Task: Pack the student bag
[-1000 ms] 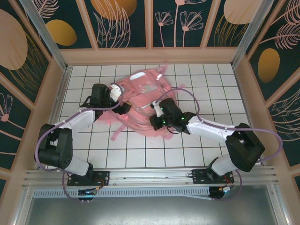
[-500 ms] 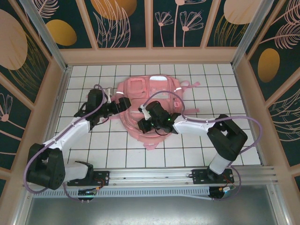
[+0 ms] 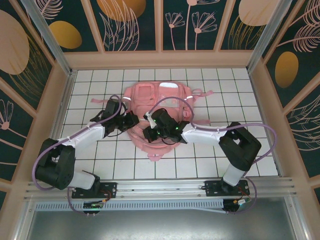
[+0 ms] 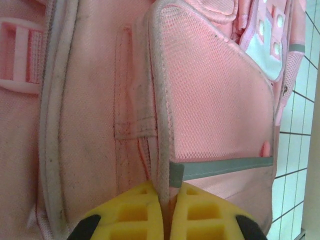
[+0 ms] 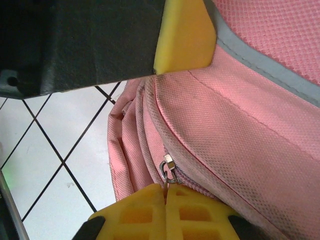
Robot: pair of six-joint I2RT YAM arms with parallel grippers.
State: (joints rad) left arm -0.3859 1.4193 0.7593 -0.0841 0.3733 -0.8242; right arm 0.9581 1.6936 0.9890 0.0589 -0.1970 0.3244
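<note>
The bag (image 3: 160,95) lies against both grippers. My left gripper (image 4: 165,212) pinches a seam (image 4: 159,125); my right gripper (image 5: 165,212) clamps the zipper pull (image 5: 168,171).

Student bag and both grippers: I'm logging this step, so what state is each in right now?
student bag: lying on the table, gripped by both arms.
left gripper: shut on the student bag's mesh pocket edge.
right gripper: shut on the zip pull.
zip pull: pinched; how far the zip is drawn cannot be told.
</note>
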